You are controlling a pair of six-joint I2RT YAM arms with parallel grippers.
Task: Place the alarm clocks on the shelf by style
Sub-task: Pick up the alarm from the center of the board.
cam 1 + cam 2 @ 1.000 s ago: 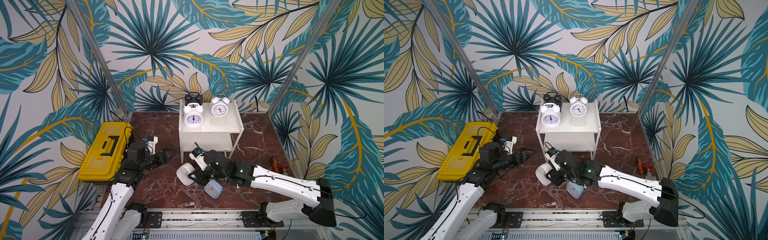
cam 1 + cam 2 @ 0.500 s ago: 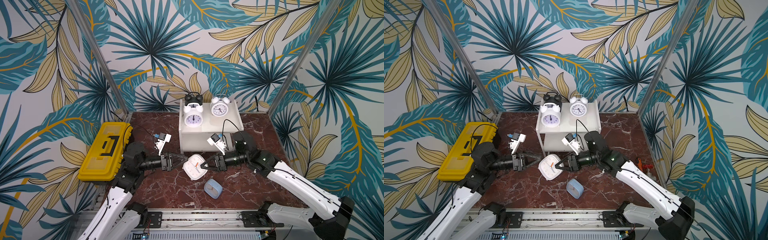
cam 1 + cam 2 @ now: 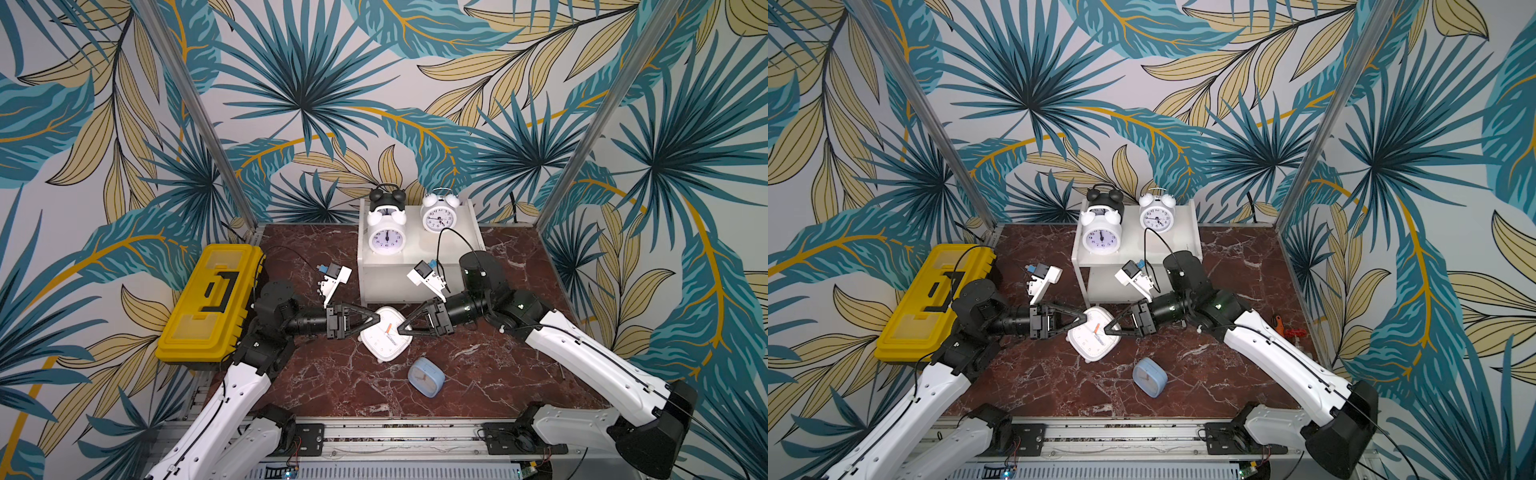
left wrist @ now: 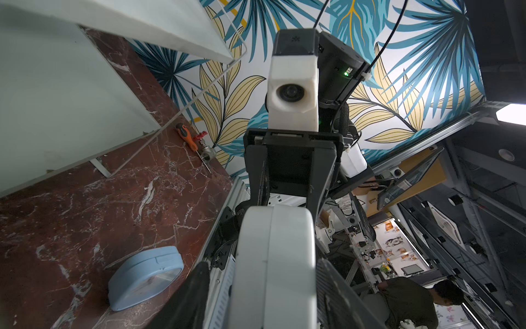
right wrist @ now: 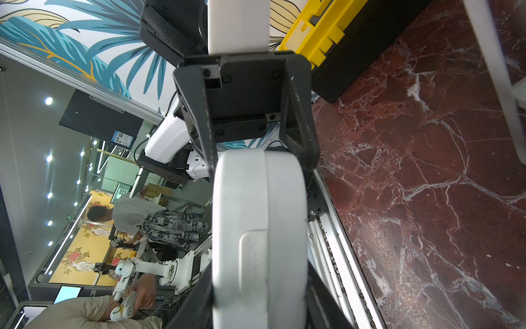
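The square white clock [image 3: 386, 338] is held in front of the shelf [image 3: 465, 245], apparently clear of the table [image 3: 519, 374], between the two arms. It is pinched across face and back at its right corner by the right gripper [image 3: 402, 330], dial upward and tilted, so that the opposite corner is offered to the left gripper [image 3: 376, 321]. The left jaws are set astride that corner (whether they are pressing on it cannot be told). A hand-over is judged to be under way, probably so that the clock can be regripped for the lower board. The top board is taken up by the three bell clocks [image 3: 386, 239], which leaves the lower tier for the square style. The blue clock [image 3: 426, 377] is left lying on the table, nearer and to the right, for a later fetch.
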